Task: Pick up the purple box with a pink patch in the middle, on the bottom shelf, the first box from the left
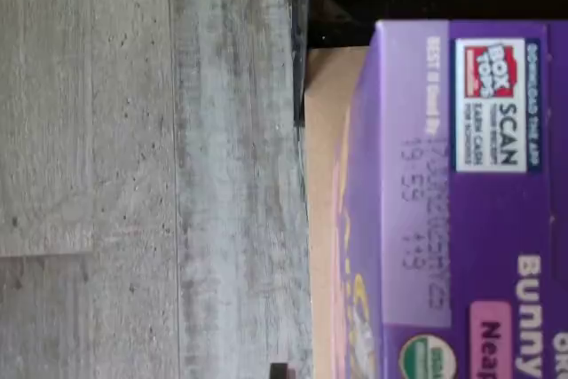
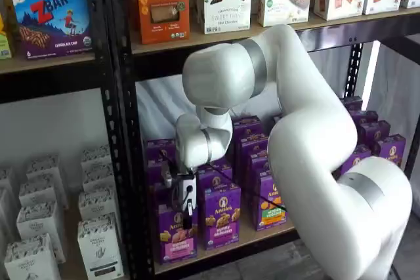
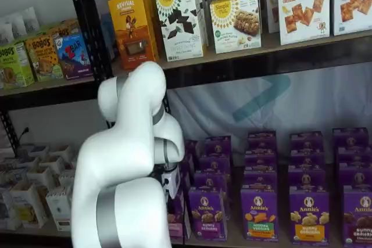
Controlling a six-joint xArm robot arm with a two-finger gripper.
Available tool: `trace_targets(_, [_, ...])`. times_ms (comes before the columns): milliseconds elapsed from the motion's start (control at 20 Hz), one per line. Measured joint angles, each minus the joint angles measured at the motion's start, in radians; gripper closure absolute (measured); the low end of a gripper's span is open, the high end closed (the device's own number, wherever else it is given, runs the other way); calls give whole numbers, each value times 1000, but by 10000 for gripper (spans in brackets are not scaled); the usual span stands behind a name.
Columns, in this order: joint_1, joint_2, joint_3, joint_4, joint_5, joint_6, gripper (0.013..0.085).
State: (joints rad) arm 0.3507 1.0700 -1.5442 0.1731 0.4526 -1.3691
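The white six-joint arm [image 2: 302, 129] reaches down in front of the lower rack bay, its wrist lowered over the front-left corner of the bottom shelf [image 2: 230, 246], a light tan wooden board framed by black perforated metal posts and a rail. The gripper [image 2: 186, 218], a white body with black fingers, sits on the top of the upright purple cardboard Annie's box [image 2: 176, 237], the one with a round white-yellow logo near its top and a pink label panel across its lower front. That box stands at the shelf's front edge, at the left end of the front row, just beside the black post [image 2: 125, 162]. The black fingers come down at the box's upper edge; whether they are closed on the box cannot be told from either shelf view, since the fingers are small and partly merged with the dark gap behind. To the box's right, touching or nearly so, stands a purple box with tan snacks on its front [image 2: 223, 218], and further right a purple box with a green and orange panel [image 2: 268, 201]; more purple boxes fill the rows behind. In a shelf view the arm's bulk [image 3: 125, 190] hides most of the target box. The wrist view shows the purple box's top face [image 1: 479, 184] close up, with a Box Tops scan label [image 1: 493, 104] and a printed date code, the tan shelf board edge beside it, and grey wood-grain flooring [image 1: 133, 166] beyond.
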Motion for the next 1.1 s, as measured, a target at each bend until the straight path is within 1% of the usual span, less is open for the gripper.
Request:
trace_targets(50, [1,1,1,6,-4,-5,370])
trace_targets(100, [1,1,1,12,-8,-9,410])
trace_targets(150, [1,2,0,15,-9,-12,410])
trace_targets(250, [1,3,-1,16,-10,-13,490])
trace_targets(300, [1,3,-1,16,-10,-13,490])
trace_targets(350, [1,3,-1,16,-11,-14,530])
trace_targets(400, [1,3,-1,16,-11,-14,530])
trace_targets(450, [1,4,0,17,-12,-15,570])
trace_targets(650, [0,6,-3,7,-12,-6,570])
trace_targets(850, [1,9,-7,13,-11,-11,570])
trace_targets(950, [1,9,-7,15,-12,-12,650])
trace_targets(1100, [0,6,0,1,-19,-1,650])
